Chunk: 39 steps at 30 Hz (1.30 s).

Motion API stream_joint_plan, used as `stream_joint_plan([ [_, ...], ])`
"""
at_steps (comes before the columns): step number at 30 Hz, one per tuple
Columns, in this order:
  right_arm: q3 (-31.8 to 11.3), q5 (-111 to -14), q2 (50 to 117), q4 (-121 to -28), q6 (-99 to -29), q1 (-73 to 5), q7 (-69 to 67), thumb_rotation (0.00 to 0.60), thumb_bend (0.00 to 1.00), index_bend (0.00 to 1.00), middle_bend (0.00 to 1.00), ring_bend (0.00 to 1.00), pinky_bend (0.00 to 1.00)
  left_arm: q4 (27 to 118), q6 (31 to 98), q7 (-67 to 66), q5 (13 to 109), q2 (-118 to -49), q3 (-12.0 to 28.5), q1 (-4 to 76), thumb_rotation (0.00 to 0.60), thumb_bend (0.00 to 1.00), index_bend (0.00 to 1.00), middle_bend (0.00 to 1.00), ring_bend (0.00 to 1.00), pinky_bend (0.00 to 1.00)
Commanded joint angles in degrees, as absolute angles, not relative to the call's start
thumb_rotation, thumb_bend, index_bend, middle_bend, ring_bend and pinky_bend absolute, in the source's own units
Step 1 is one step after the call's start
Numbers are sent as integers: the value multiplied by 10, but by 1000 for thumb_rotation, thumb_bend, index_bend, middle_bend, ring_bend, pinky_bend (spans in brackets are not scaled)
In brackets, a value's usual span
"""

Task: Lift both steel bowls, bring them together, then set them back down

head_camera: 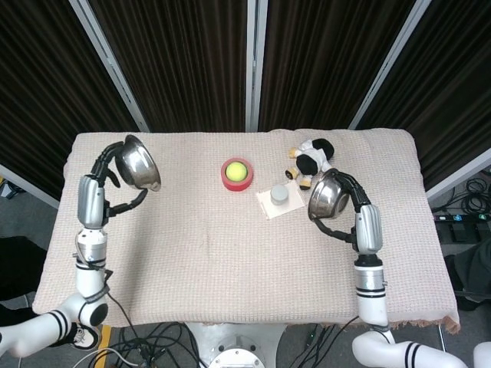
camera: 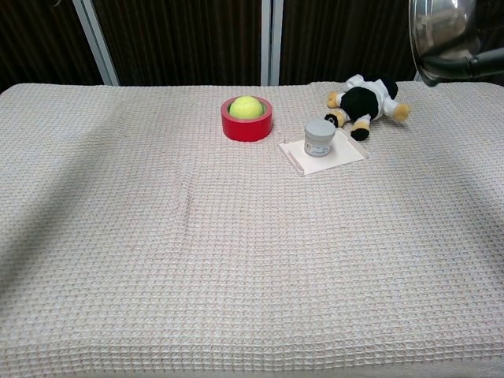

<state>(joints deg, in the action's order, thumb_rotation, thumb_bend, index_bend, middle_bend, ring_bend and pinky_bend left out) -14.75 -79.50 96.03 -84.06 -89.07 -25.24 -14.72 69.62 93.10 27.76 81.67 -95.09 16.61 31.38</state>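
My left hand holds one steel bowl raised well above the table's left side, its rim tipped toward the middle. My right hand grips the other steel bowl up in the air over the right half, tilted on its side, facing left. In the chest view only that right bowl shows, at the top right corner, with a finger under it; the left hand and its bowl are out of that frame. The two bowls are far apart.
A red tape roll with a yellow-green ball in it sits at the table's middle back. Beside it lie a white card carrying a small grey jar and a black-and-white plush toy. Beige cloth covers the table.
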Motion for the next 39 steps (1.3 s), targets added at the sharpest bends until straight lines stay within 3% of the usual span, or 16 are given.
stream_joint_plan([
  [1, -182, -829, 1026, -788, -896, -279, -267, 600, 155, 406, 350, 270, 385, 807, 890, 378, 813, -982, 162, 293, 600, 249, 443, 461, 466, 670],
  [10, -199, -803, 1052, -812, -779, -328, -451, 600, 158, 406, 352, 270, 387, 910, 747, 512, 774, -972, 145, 309, 600, 247, 456, 464, 468, 671],
  [14, -206, -792, 1055, -817, -737, -347, -489, 600, 158, 406, 353, 270, 387, 921, 719, 534, 776, -965, 140, 311, 600, 248, 467, 464, 468, 673],
  [25, -241, -754, 1083, -805, -600, -433, -523, 600, 160, 406, 352, 270, 388, 908, 640, 500, 755, -966, 180, 363, 600, 253, 469, 467, 468, 679],
  [34, -249, -750, 1061, -818, -638, -404, -531, 600, 161, 406, 352, 270, 388, 902, 654, 499, 747, -947, 194, 350, 600, 256, 466, 473, 468, 679],
  [39, -247, -748, 1058, -813, -619, -412, -541, 600, 161, 406, 352, 270, 388, 900, 644, 503, 747, -948, 199, 355, 600, 256, 466, 473, 468, 679],
])
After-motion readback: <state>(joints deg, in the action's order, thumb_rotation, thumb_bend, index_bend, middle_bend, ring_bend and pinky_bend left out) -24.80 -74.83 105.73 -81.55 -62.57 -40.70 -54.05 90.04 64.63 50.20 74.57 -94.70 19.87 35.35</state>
